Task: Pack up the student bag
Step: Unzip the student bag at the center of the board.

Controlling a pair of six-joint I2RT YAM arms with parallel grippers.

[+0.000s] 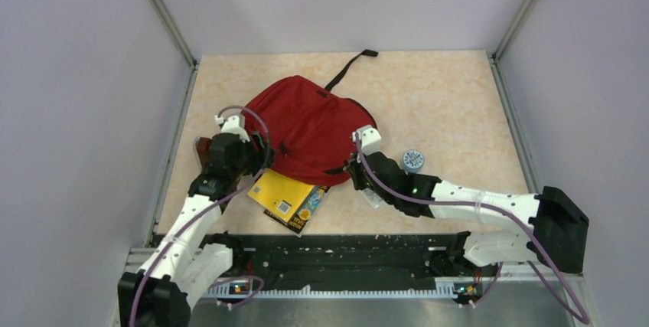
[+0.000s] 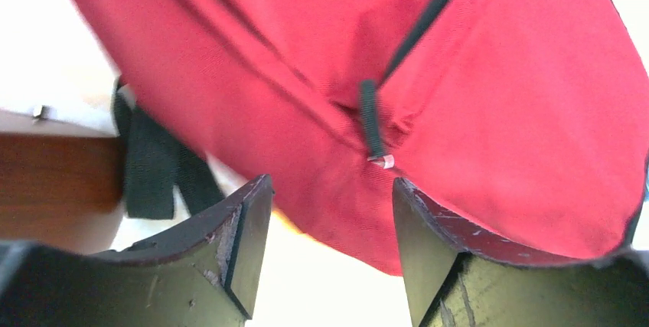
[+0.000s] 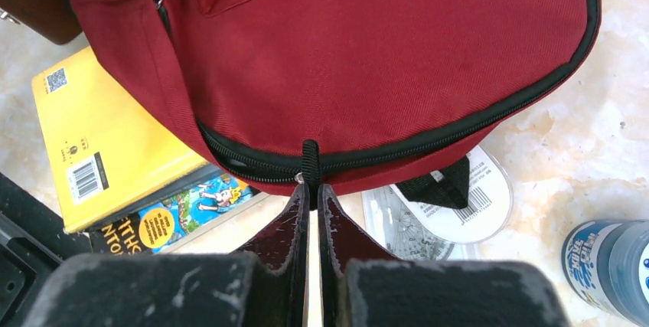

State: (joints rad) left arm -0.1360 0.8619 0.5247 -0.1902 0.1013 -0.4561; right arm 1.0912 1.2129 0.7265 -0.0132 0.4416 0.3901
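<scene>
The red student bag point(image 1: 310, 128) lies flat in the middle of the table, its zippers closed. My right gripper point(image 1: 358, 165) is at the bag's near right edge. In the right wrist view it point(image 3: 310, 185) is shut on the black zipper pull tab point(image 3: 310, 160) of the main zipper. My left gripper point(image 1: 260, 155) is at the bag's left edge. In the left wrist view it point(image 2: 331, 185) is open, with the red fabric point(image 2: 459, 74) and another black zipper pull point(image 2: 371, 120) just ahead of the fingers.
A yellow book point(image 1: 282, 193) and a colourful book point(image 1: 310, 208) stick out from under the bag's near edge. A brown pouch point(image 1: 203, 149) lies left of the bag. A blue round container point(image 1: 413, 160) stands right. A clear plastic pack with a round white label lies under the bag's corner.
</scene>
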